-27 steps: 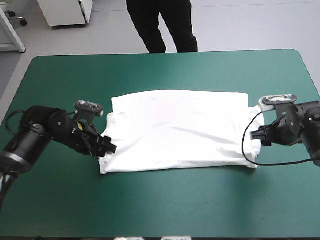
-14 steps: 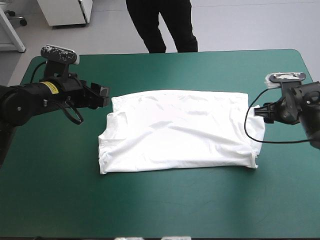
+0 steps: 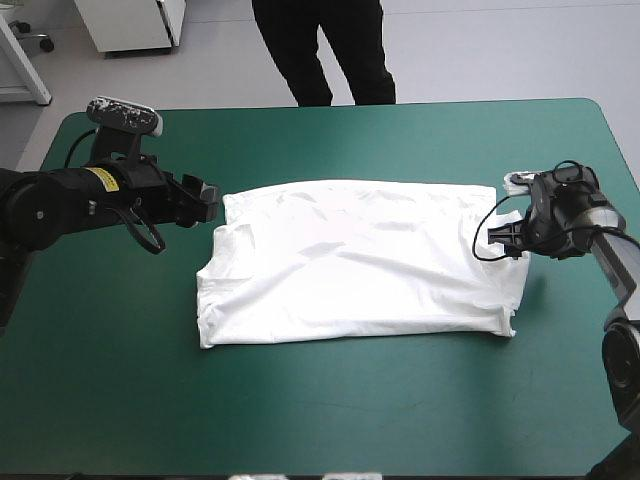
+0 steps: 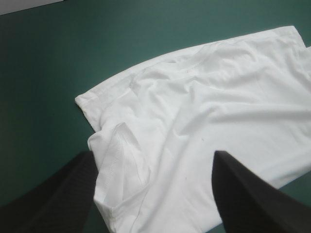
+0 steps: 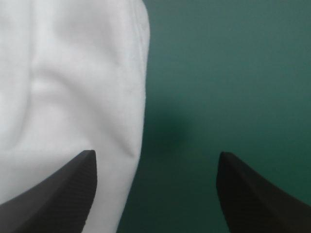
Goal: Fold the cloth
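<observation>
Teal-green table cover (image 3: 330, 420) bears the white T-shirt (image 3: 360, 265), lying flat; we see the left gripper (image 3: 206, 196) and right gripper (image 3: 498, 238) at its opposite ends, fingers spread wide, holding nothing.

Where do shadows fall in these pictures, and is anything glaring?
High view: the T-shirt glows bright white, a thin shadow under its near edge. Left wrist view: soft grey shadows mark its creases. Right wrist view: a dim patch darkens the teal-green cover ahead of the right gripper.

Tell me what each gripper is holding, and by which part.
Nothing is held. The left gripper and the right gripper both stand open, and the T-shirt lies flat on the table.
</observation>
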Robot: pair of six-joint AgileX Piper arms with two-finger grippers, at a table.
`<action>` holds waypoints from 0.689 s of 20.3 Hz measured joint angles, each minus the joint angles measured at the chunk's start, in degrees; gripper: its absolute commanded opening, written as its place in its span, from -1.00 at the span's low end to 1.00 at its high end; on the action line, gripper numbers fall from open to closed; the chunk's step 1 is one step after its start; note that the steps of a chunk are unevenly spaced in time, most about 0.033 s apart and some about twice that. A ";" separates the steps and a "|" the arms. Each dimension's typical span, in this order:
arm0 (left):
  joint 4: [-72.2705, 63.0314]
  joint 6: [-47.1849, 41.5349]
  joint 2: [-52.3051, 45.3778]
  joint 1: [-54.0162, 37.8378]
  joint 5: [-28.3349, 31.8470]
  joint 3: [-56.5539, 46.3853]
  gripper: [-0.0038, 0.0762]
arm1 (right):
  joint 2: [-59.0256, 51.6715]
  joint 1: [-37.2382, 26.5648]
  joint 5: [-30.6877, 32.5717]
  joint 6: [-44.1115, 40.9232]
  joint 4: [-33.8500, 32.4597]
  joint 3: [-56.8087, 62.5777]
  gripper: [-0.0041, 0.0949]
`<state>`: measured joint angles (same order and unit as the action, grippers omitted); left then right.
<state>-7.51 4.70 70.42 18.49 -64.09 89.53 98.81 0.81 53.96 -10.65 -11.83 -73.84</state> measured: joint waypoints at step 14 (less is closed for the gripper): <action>0.00 -0.24 0.00 0.00 -1.60 0.05 0.33 | 7.08 -3.12 -2.15 4.44 11.48 -1.71 -0.95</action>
<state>-7.51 4.46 70.42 18.49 -65.69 89.57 105.89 -2.31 51.81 -6.20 -0.35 -75.55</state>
